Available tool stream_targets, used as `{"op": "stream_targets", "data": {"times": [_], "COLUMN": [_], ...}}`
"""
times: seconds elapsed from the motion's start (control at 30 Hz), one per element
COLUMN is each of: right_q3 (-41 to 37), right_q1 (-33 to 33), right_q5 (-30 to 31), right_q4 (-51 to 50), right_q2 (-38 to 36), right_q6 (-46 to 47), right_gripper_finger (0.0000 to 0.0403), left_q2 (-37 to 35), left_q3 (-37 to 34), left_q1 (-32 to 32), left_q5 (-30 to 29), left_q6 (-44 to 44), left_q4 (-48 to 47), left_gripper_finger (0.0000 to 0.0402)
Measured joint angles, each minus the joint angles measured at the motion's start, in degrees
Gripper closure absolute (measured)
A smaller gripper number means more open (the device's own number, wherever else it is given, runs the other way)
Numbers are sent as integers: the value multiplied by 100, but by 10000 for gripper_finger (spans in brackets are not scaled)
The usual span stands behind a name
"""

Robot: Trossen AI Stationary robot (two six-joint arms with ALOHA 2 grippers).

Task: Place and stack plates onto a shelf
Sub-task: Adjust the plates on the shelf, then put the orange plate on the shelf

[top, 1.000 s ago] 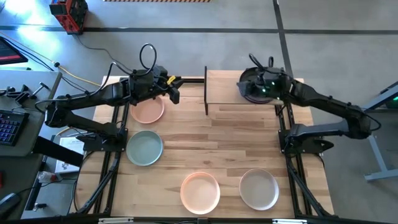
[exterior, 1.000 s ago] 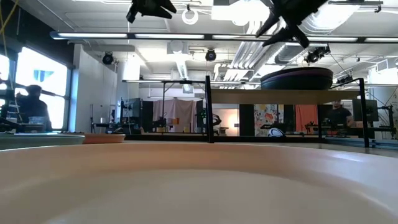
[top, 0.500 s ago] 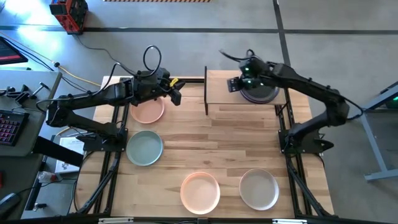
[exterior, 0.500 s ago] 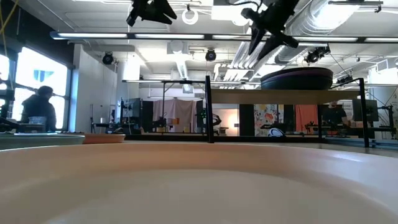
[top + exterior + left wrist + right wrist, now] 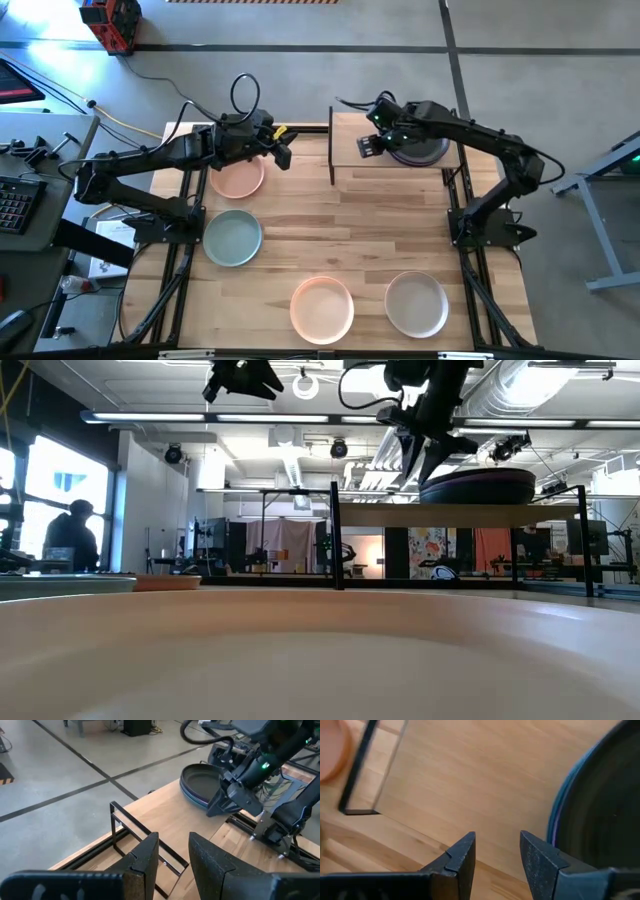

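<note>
Overhead view of a wooden surface with 2 dark robot arms. At the far edge stands a small light-wood shelf on thin black posts. On its right half sits a stack of dark plates, with a purple rim showing under the top one. The right gripper hovers over the shelf's bare half, just beside the stack, its jaws spread a little and holding nothing. The left gripper hangs near the shelf's left end, above a peach-pink plate lying on the surface; its jaws are also slightly apart and empty. 3 more plates lie on the surface: a sage green plate on the left, a second peach-pink plate and a beige plate at the near edge.

Likely risks: the right gripper is close enough to nudge the stack off the shelf's edge, and the 2 grippers could collide if both reach over the shelf together
</note>
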Motion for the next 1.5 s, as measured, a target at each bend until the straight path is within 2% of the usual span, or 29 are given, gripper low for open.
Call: {"op": "stream_targets", "data": {"times": [0.27,0.83,0.97,1.1,1.33,1.5], "right_q3": [0,0,0,0,0,0], "right_q1": [-98,-196,-105,90,335,359], "right_q5": [430,737,455,72,-460,-663], "right_q4": [-519,-798,-592,-244,224,326], "right_q2": [26,20,20,20,20,18], "right_q6": [42,-43,-266,-402,-630,-660], "right_gripper_finger": [269,269,269,269,269,269], "left_q2": [-2,0,0,-2,13,70], "left_q3": [0,0,2,-1,-365,-784], "left_q1": [0,0,6,71,188,277], "left_q5": [0,0,-2,-2,15,210], "left_q6": [1,1,-1,-204,-700,-1235], "left_q4": [1,-76,-568,-1499,-2689,-2913], "left_gripper_finger": [304,304,304,304,304,304]}}
